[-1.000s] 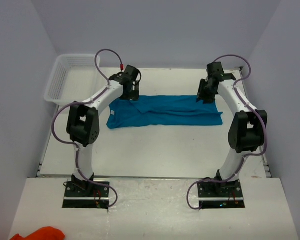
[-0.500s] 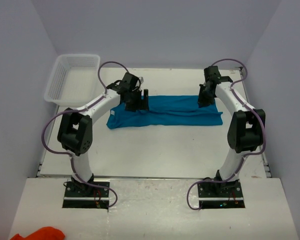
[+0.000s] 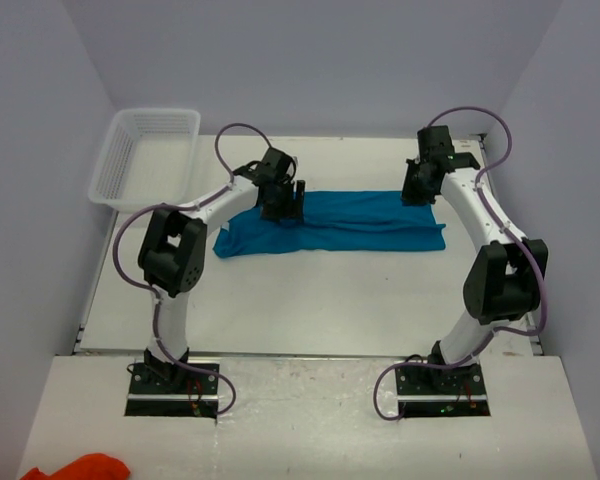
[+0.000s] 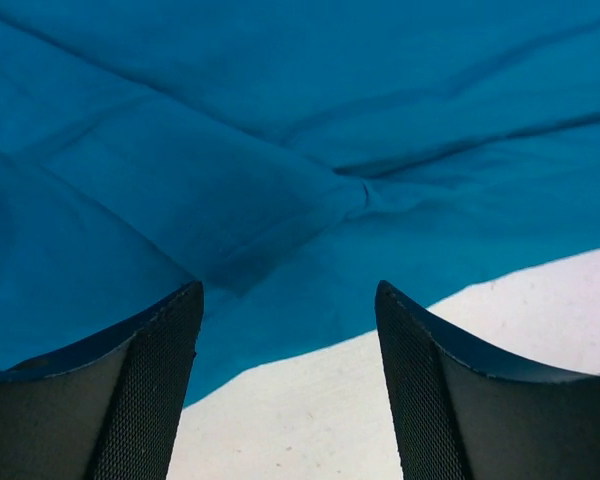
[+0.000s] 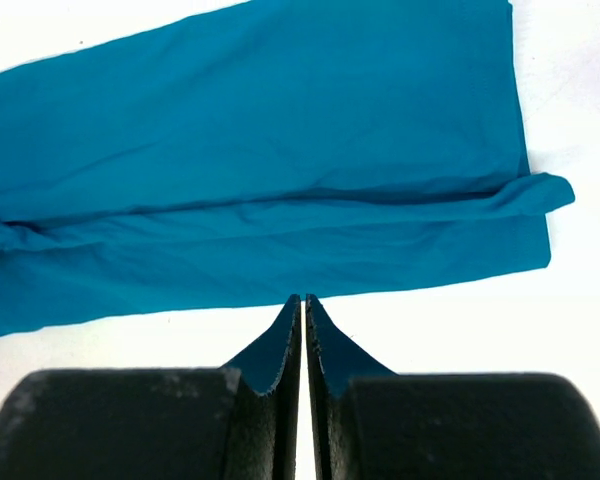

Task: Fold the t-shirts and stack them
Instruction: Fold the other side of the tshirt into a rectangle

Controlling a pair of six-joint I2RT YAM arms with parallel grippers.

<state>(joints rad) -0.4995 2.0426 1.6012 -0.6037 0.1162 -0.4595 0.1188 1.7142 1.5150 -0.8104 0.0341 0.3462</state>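
I see left gripper (image 4: pixel 287 300) spread over edge of thin teal-blue t-shirt (image 3: pixel 360 222), right gripper (image 5: pixel 302 305) pinched together just off it. Shirt: long creased strip, mid white tabletop (image 3: pixel 310 300).

Top view: even, diffuse light from above. The white table (image 3: pixel 310 290) is bright but free of glare, the arms (image 3: pixel 212 197) cast only faint, soft shadows on it, and the walls (image 3: pixel 330 60) take a pale lilac tint. Detail is moderate. Thin dark lines mark the creases of the shirt (image 3: pixel 360 222).

Left wrist view: the cloth is sharp and darkens toward the left. The left fingers (image 4: pixel 130 400) are dim, their mesh legible.

Right wrist view: the table is nearly washed out and the cloth is crisp. The right fingers (image 5: pixel 130 425) are dark and grainy.
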